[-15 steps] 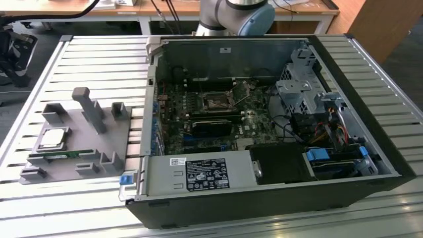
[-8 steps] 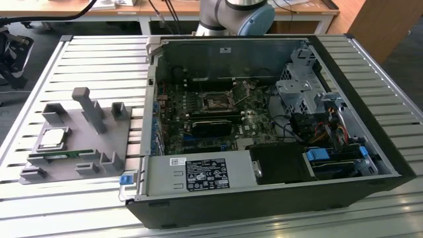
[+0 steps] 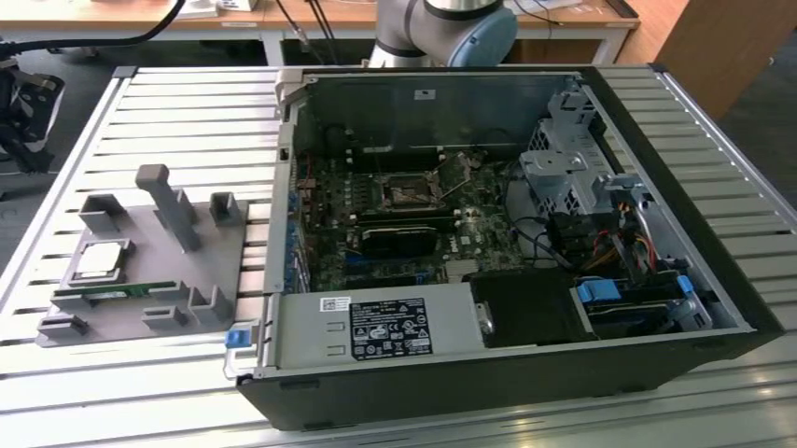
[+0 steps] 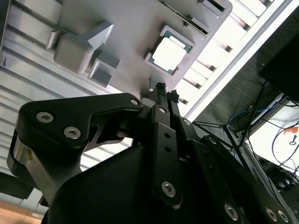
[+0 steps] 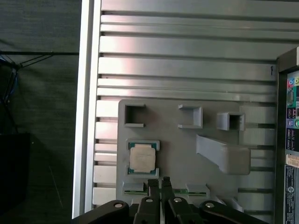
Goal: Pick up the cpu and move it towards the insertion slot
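The tool [image 5: 159, 184] hangs over the grey tray [image 5: 177, 140], fingers [image 5: 153, 189] together on nothing. The cpu [image 5: 142, 157] lies flat in a tray pocket just ahead of the fingertips, slightly off their line, untouched. The tray sits near the bench [image 3: 187, 121] edge at the exterior view's left; the insertion slot [image 3: 408, 194] is well apart, inside the open computer case [image 3: 498, 392].
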